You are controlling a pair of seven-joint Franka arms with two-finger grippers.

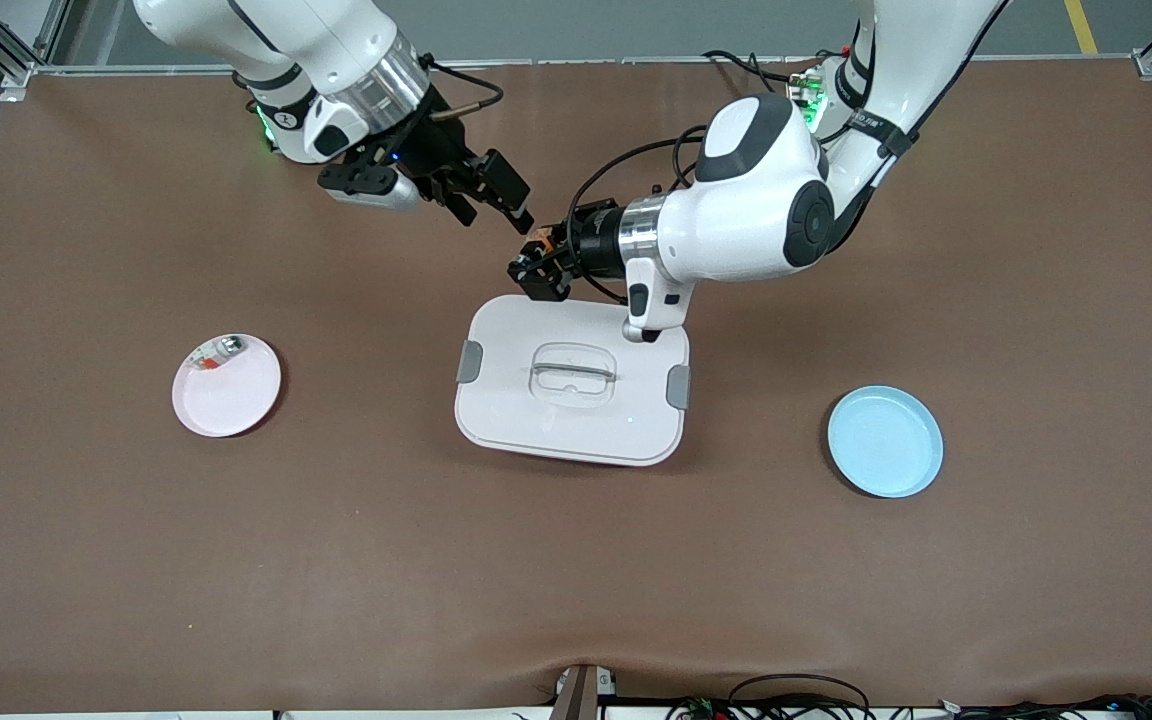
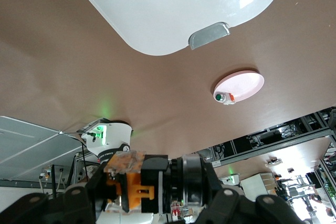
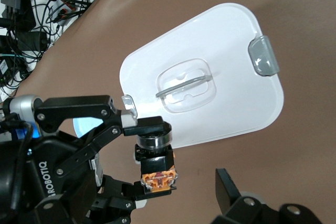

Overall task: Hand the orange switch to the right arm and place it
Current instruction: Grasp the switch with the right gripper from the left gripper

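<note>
Now the left hand (image 1: 543,262) grips the orange switch (image 1: 539,241); the right hand (image 1: 496,212) gapes wide, empty.

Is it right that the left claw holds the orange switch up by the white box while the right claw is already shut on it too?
Not quite. The left claw does grip the orange switch above the edge of the white box, but the right claw is open beside the switch, not shut on it. The right wrist view shows its finger clear of the switch.
</note>
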